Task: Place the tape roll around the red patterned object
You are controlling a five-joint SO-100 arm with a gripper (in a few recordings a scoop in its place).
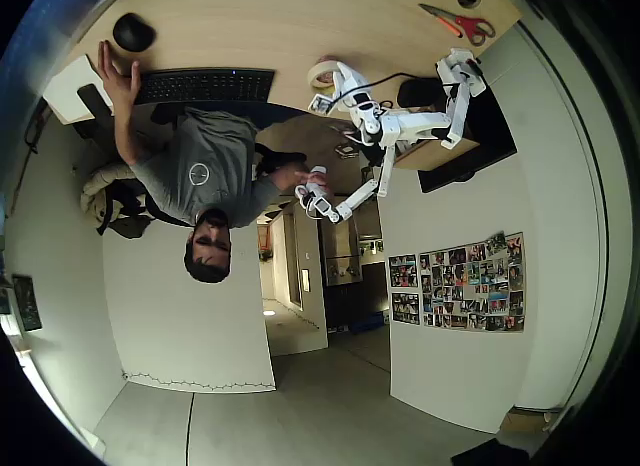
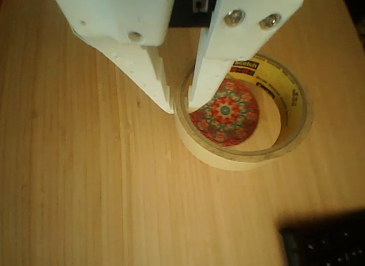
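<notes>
Tape roll: the pale cream-yellow ring of tape [image 2: 245, 154] lies flat on the wooden surface [image 2: 85, 192]; in the wrist view its wide open centre holds the disc; a printed yellow label shows on its inner wall at the upper right; in the overhead view the roll [image 1: 321, 74] sits at the surface's edge, right of the keyboard.

Red patterned object: the small round pinkish-red disc with a pale flower-like pattern [image 2: 225, 115] rests inside the ring, towards its upper left part; the ring goes all around it.

Gripper: the white two-finger gripper [image 2: 181, 103] has one finger outside the ring's left wall and the other finger inside the ring, over the disc's edge; the wall stands between them; the fingers are set narrowly on the tape roll's wall, grasping it; in the overhead view the white arm [image 1: 400, 121] reaches to the roll.

Other things: a black keyboard [image 1: 205, 85], a black computer mouse [image 1: 133, 31] and red-handled scissors [image 1: 462, 24] lie on the surface, well apart from the roll; a person in a grey shirt [image 1: 195, 171] sits at the surface, one hand [image 1: 118, 81] raised beside the keyboard.
</notes>
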